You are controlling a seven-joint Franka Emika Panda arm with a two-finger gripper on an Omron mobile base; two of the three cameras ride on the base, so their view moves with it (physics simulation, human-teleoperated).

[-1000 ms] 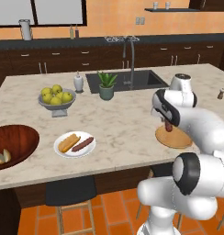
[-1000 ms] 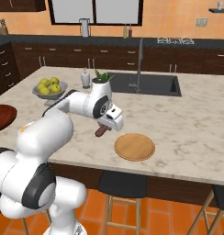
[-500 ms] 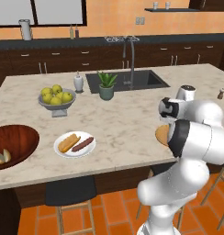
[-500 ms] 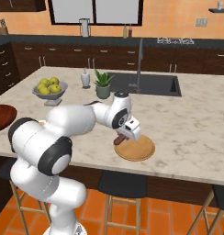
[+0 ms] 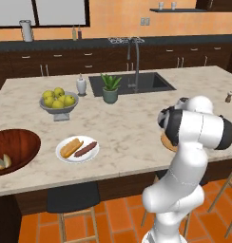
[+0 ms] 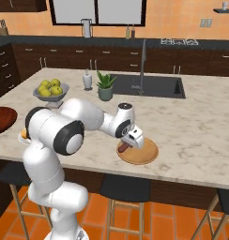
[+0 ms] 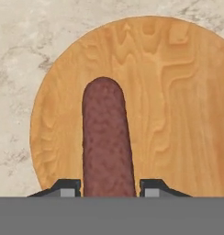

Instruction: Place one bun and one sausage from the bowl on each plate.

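My gripper (image 6: 128, 142) (image 7: 108, 188) is shut on a dark reddish-brown sausage (image 7: 107, 142) (image 6: 122, 147) and holds it low over the left part of the tan wooden plate (image 7: 178, 105) (image 6: 143, 154). In the left base view my own arm covers most of that plate (image 5: 166, 141). The white plate (image 5: 64, 156) carries one bun (image 5: 70, 147) and one sausage (image 5: 86, 149). The large dark wooden bowl (image 5: 20, 144) (image 6: 1, 119) lies at the counter's left end, with a pale bun (image 5: 1, 162) in it.
A grey footed fruit bowl (image 5: 58, 102) (image 6: 50, 90), a small white bottle (image 5: 81, 85) and a potted plant (image 5: 110, 90) (image 6: 105, 86) stand behind the plates. The sink with its tap (image 5: 132, 80) is further back. Stools (image 6: 125, 187) stand under the front edge.
My arm has moved a short way right with the sausage, from left of the wooden plate to over it, and has come down close to its surface.
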